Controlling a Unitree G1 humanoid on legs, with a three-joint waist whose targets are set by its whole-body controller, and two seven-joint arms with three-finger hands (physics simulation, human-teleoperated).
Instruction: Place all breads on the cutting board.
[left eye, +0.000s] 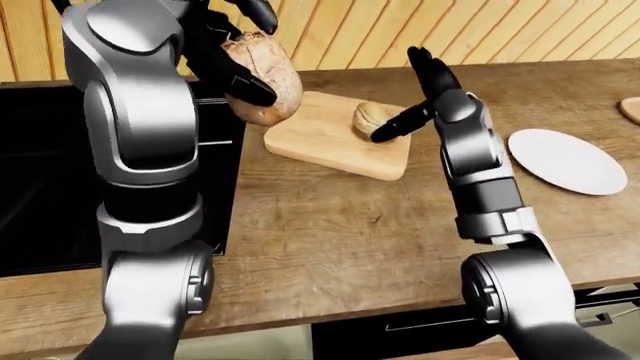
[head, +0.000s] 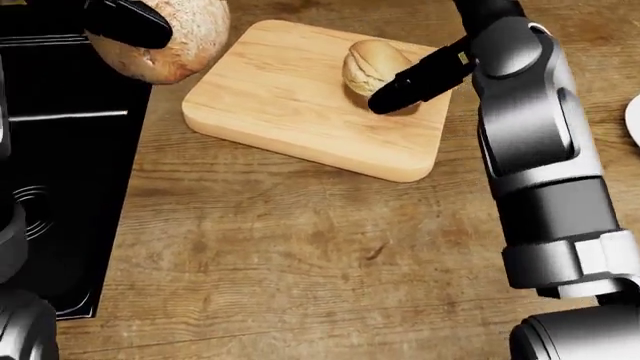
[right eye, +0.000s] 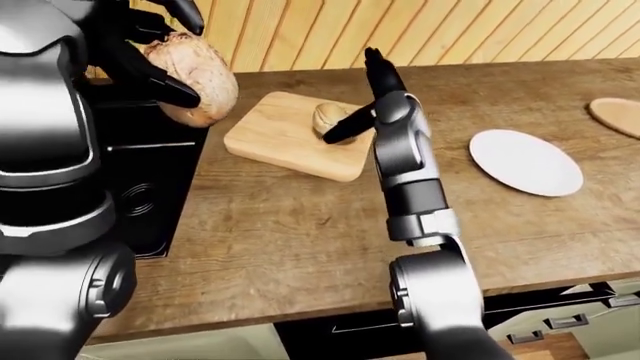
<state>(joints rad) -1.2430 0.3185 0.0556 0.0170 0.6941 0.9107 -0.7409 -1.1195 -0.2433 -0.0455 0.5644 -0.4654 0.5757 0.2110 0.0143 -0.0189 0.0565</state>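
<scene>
A light wooden cutting board (head: 270, 90) lies on the wooden counter. A small bread roll (head: 370, 64) rests on the board's upper right part. My right hand (left eye: 410, 94) is open beside it: one dark finger (head: 415, 79) lies against the roll's right side and the others point upward. A large round loaf (left eye: 262, 79) hangs in the air at the board's left corner. My left hand (left eye: 250, 56) is shut on this loaf, with black fingers (head: 125, 22) wrapped over it.
A black stove (left eye: 40, 172) fills the counter left of the board. A white plate (right eye: 525, 161) lies to the right and a flat wooden disc (right eye: 615, 116) farther right. A slatted wooden wall runs along the top. The counter edge is at the bottom.
</scene>
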